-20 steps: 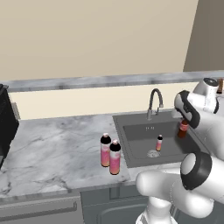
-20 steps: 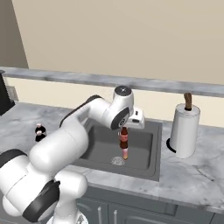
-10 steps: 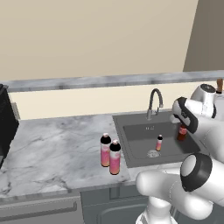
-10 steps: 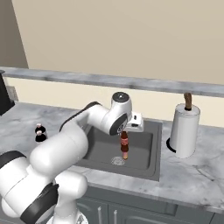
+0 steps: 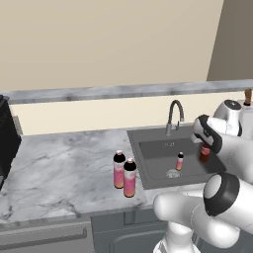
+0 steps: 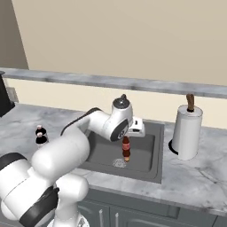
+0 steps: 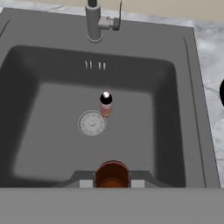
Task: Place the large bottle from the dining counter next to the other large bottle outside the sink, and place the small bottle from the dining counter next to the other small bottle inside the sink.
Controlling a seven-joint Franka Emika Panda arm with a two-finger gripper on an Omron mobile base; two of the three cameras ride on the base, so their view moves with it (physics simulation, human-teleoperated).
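My gripper is shut on the neck of the small dark brown bottle, which hangs upright over the right part of the sink. In the left base view the gripper holds that bottle above the basin's right side. The other small bottle, pale pink with a dark cap, stands upright in the sink beside the round drain. Two large pink bottles stand side by side on the counter left of the sink. The dining counter is out of view.
A curved metal faucet rises behind the basin. A paper towel roll stands on the marble counter right of the sink. A dark appliance sits at the far left. The counter runs wide to the left of the bottles.
The gripper has come down a little with the brown bottle, bringing it lower over the sink. The pale bottle and the two large bottles have not moved.
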